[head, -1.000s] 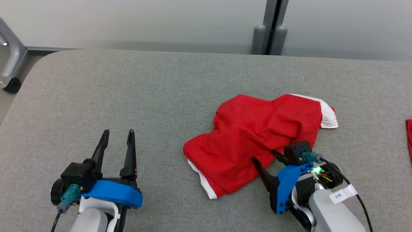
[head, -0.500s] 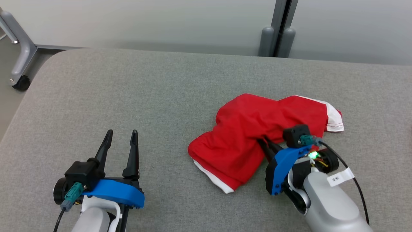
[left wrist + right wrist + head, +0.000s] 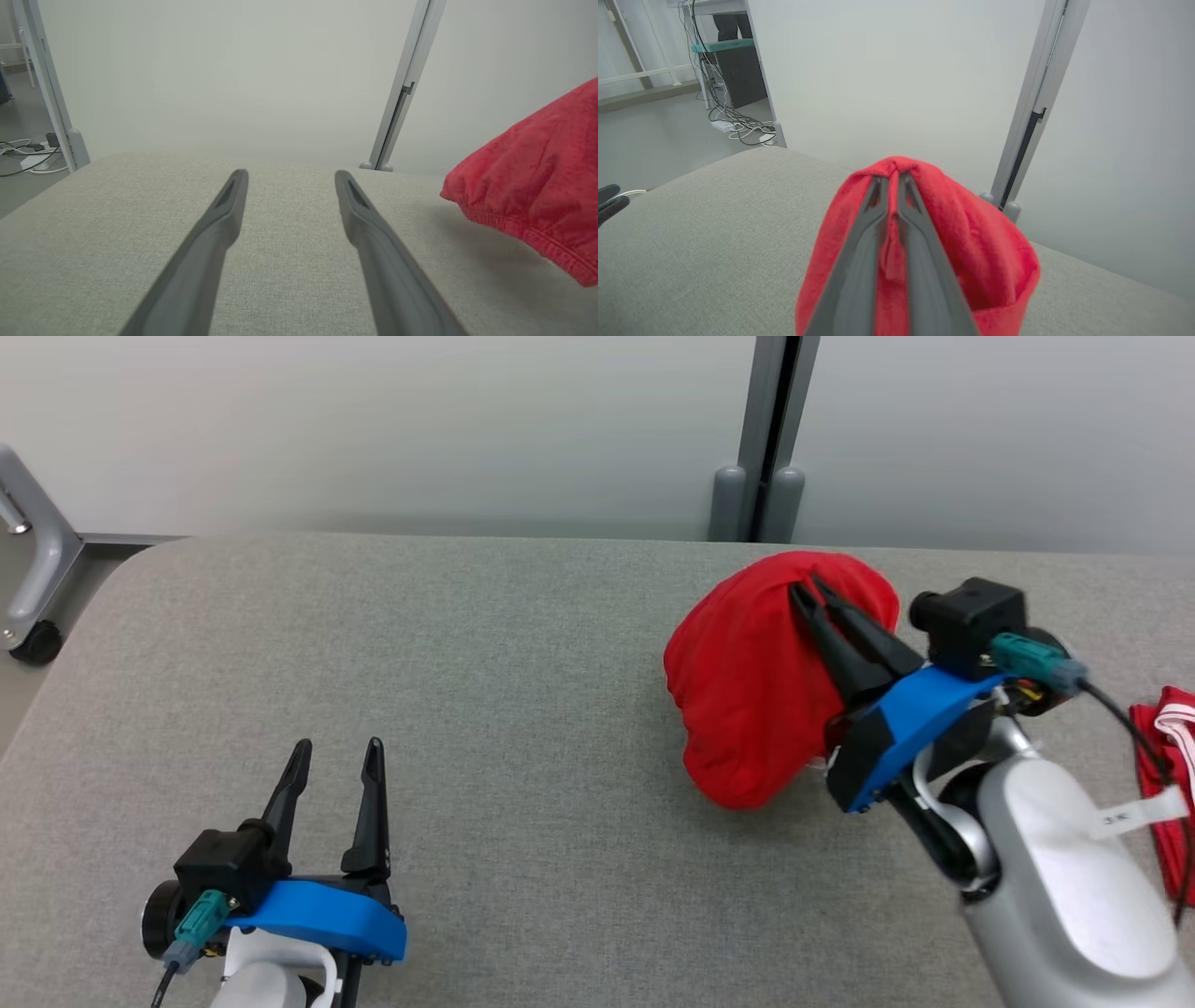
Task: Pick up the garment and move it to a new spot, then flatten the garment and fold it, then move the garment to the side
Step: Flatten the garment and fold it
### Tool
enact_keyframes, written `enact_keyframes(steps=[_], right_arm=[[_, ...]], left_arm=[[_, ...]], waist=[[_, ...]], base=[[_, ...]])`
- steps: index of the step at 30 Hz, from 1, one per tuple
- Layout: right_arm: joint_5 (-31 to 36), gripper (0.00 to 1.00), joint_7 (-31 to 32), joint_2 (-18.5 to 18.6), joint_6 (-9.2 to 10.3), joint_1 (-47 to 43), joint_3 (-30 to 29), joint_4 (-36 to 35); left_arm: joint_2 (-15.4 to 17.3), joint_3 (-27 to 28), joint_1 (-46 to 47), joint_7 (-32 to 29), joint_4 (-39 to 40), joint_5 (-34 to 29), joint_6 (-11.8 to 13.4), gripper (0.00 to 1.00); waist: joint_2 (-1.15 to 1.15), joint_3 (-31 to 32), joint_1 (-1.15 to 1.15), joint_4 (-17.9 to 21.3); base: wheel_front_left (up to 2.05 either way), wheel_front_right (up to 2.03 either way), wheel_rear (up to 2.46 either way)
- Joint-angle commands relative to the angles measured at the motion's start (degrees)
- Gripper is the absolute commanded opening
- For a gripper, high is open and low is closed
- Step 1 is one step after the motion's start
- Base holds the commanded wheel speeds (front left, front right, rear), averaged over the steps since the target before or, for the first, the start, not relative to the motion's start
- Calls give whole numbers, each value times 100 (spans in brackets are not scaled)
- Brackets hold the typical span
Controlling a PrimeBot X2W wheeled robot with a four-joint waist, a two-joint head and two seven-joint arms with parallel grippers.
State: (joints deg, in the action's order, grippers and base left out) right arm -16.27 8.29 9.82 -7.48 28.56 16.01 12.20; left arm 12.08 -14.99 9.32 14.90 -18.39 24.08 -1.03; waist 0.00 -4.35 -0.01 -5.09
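Nearest the robot, at about 7 o'clock in the head view, the left jaws stand spread wide and empty, low over the grey desk [image 3: 467, 709]. The left wrist view shows bare fabric surface between the two fingers [image 3: 219, 233].

At 4 o'clock the pale right forearm [image 3: 1064, 877] reaches up and away to the right jaws at about 2 o'clock. These are pressed together, pinching a fold near the top of the red garment [image 3: 747, 700]. In the right wrist view a thin ridge of red cloth [image 3: 985, 252] is caught between the two fingers and the rest drapes down around them.

The garment hangs as a bunched bundle, most of it off the desk, with a shadow beneath it. In the left wrist view its gathered hem [image 3: 537, 186] dangles at 3 o'clock. Whether its lowest fold clears the surface I cannot tell.

Just beyond the right arm, at the 3 o'clock edge, lies a second red cloth [image 3: 1167, 747] with white stripes. Farthest off, at 12 o'clock, a grey post [image 3: 761, 448] stands against the pale wall.

This looks like the first step: the garment is picked up but not yet set in its new spot. Next it likely needs carrying back toward the robot and lowering gently before release. There both arms could reach it for flattening.
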Motion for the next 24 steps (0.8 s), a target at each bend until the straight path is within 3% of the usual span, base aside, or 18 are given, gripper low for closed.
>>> enact_keyframes(steps=[1,8,11,15,16,17,20,24], right_arm=[[-4,0,109,50,-3,-106,-41,-217],[23,0,1168,220,-2,-746,-501,-1798],[34,0,1430,240,-3,-946,-642,-1802],[-25,0,1496,272,-3,-1118,-559,-1109],[-25,45,1466,254,-3,-1160,-518,-868],[-7,100,1442,242,-2,-1218,-511,-600],[103,100,1151,199,-3,-1283,-536,-50],[163,100,533,70,-2,-1403,-817,184]], left_arm=[[17,26,-37,23,29,17,17,100],[17,-6,0,23,88,50,39,100],[27,-7,48,24,99,60,44,100],[18,-27,111,25,84,60,38,100],[11,-37,127,25,76,62,31,100],[2,-52,145,26,63,63,22,100],[-18,-91,170,27,37,58,6,100],[6,-55,112,30,36,68,36,100]], waist=[[0,11,1,19],[0,-56,1,21],[0,-118,1,13],[0,-175,1,-6],[0,-181,1,-14],[0,-182,1,-25],[0,-184,1,-59],[0,-159,1,-31]], base=[[0,0,0],[0,0,0],[0,0,0],[0,0,0],[0,0,0],[0,0,0],[0,0,0],[0,0,0]])
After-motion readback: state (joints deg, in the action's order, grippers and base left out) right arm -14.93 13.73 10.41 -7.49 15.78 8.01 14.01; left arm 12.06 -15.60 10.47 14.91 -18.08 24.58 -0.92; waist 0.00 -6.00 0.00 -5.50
